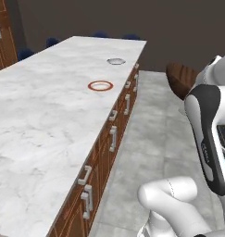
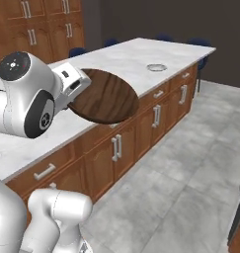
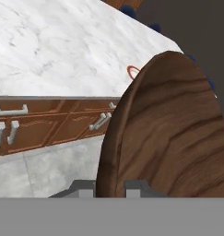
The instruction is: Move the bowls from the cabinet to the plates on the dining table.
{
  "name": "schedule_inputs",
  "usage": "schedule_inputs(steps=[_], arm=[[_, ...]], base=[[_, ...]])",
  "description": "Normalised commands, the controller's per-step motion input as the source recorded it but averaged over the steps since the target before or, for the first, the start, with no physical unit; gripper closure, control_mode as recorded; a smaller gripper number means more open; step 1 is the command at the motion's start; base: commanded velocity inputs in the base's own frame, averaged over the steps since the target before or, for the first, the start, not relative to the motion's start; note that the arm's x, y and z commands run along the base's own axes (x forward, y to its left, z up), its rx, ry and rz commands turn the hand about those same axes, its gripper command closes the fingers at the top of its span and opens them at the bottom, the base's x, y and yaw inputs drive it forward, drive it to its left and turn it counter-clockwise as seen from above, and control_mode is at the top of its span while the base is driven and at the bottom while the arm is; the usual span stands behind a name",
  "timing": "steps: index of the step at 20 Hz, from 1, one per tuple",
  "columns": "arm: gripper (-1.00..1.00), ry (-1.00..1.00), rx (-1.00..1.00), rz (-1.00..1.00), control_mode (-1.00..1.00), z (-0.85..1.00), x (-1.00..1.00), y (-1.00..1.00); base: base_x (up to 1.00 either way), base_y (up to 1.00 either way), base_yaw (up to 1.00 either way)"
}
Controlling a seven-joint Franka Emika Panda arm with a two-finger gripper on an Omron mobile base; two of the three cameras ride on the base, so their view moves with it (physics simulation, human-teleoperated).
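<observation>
Wooden bowl point(image 3: 168, 133) close up, rim pinched in the clenched hand point(image 3: 111, 186), dining table point(image 3: 53, 55) beyond

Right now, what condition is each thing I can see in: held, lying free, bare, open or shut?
Wooden bowl: held at its rim, up in the air off the table.
Gripper: shut on the bowl's rim.
Red-rimmed plate: flat on the table, nothing on it.
Grey plate: flat on the table further along, nothing on it.
Dining table: drawers along its side all shut.
</observation>
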Motion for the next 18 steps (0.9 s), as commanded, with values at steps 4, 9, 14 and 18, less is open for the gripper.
schedule_inputs(steps=[4,9,14,18], arm=[[1.00,0.00,0.00,0.00,1.00,0.00,0.00,0.00],[1.00,0.00,0.00,0.00,1.00,0.00,0.00,0.00],[1.00,0.00,0.00,0.00,1.00,0.00,0.00,0.00],[1.00,0.00,0.00,0.00,1.00,0.00,0.00,0.00]], base=[[0.40,-0.54,0.21],[0.40,-0.54,0.22],[0.40,-0.53,0.22],[0.42,-0.51,0.22]])
